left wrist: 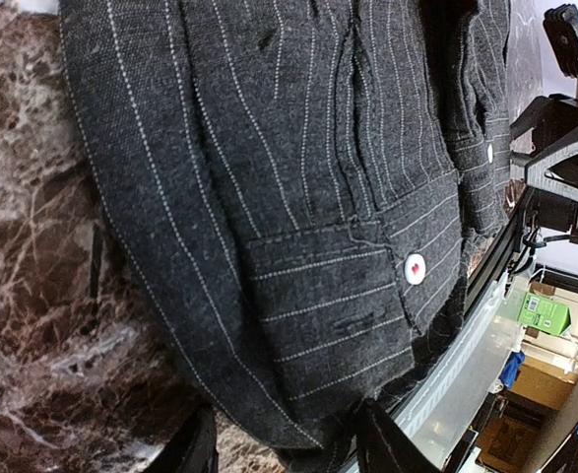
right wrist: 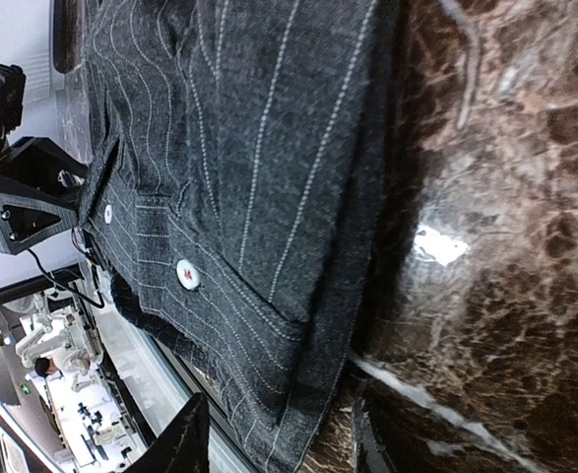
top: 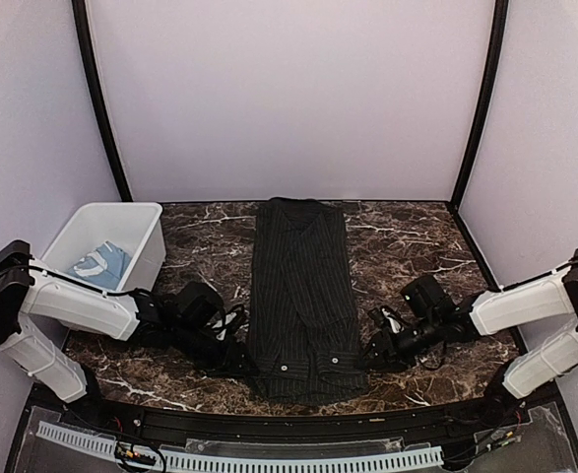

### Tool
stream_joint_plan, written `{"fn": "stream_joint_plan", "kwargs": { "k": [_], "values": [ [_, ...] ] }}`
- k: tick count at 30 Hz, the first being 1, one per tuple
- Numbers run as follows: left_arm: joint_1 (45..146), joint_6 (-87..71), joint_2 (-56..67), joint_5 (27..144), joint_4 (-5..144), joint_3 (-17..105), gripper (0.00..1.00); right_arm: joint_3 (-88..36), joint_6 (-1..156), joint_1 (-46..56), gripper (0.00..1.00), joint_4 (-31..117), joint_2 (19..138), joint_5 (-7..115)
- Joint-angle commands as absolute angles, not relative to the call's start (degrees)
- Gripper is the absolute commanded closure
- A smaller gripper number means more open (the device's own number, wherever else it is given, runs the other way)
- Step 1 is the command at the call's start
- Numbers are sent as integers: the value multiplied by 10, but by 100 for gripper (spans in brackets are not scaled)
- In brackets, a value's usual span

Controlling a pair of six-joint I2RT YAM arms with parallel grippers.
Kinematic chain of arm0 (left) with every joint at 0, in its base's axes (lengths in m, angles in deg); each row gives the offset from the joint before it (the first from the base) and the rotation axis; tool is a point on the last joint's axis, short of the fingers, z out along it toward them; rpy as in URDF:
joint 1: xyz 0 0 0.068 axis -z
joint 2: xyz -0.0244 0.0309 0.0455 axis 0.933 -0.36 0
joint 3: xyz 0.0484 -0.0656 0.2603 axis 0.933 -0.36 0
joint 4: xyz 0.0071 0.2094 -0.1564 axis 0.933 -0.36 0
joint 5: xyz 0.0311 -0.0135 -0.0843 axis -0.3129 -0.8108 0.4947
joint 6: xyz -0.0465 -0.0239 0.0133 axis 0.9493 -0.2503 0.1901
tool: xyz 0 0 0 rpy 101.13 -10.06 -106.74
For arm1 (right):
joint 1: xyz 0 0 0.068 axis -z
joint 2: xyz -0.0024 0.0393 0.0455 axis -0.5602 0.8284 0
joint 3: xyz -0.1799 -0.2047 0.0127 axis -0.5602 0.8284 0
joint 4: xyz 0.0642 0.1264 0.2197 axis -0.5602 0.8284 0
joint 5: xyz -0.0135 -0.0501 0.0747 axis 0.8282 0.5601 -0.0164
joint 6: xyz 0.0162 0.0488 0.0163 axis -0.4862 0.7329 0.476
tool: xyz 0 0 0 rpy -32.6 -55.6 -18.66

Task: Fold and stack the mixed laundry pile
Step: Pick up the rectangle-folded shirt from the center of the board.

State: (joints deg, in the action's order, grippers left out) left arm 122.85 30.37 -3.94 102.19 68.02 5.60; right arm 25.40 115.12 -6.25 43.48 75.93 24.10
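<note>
Two grippers stand at the near end of the black pinstriped shirt [top: 300, 286], which lies as a long strip from 12 to 6 o'clock on the table [top: 407, 241]. The left gripper [left wrist: 290, 448] straddles its 7 o'clock corner and the right gripper [right wrist: 274, 439] its 5 o'clock corner, jaws about half wide with cloth between. I judge the step is grasping this hem; next, both must lift evenly and carry it toward 12 o'clock. Fingertips are cut off, so I cannot tell if they pinch. The blue T-shirt [top: 101, 264] is mostly hidden in the white bin [top: 149, 241] at 10 o'clock.
</note>
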Motion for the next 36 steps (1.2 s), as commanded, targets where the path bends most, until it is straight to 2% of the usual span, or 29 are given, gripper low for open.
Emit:
{"fn": "stream_joint_plan", "kwargs": {
  "k": [1,8,14,21,22,25,27,29,30,31,32,34,36],
  "values": [
    [1238,318,-50,1030,719,41,53,273,1187,-90,55,356,779,245],
    [1251,328,-63,1035,735,29,59,287,1220,-129,60,307,816,249],
    [1259,340,-35,1031,730,1,75,305,1238,-143,69,302,804,246],
    [1269,335,-3,1025,735,-9,97,312,1240,-151,97,309,759,244],
    [1270,333,-1,1024,737,-8,99,311,1239,-151,100,313,753,245],
    [1270,332,8,1025,742,-9,100,302,1232,-152,100,331,742,249],
    [1270,332,8,1030,746,-9,96,299,1231,-151,100,339,739,253],
    [1270,331,17,1044,760,-14,87,298,1230,-151,100,341,740,251],
    [1270,330,29,1047,760,-16,76,299,1229,-151,100,343,740,251],
    [1270,329,36,1045,749,-18,70,299,1229,-151,100,347,739,252],
    [1270,328,53,1036,742,-19,56,300,1227,-151,100,351,737,254],
    [1269,332,75,1008,719,-20,41,301,1228,-151,100,353,734,256],
    [1268,334,82,987,714,-20,37,301,1228,-152,100,351,733,255]
  ]
}}
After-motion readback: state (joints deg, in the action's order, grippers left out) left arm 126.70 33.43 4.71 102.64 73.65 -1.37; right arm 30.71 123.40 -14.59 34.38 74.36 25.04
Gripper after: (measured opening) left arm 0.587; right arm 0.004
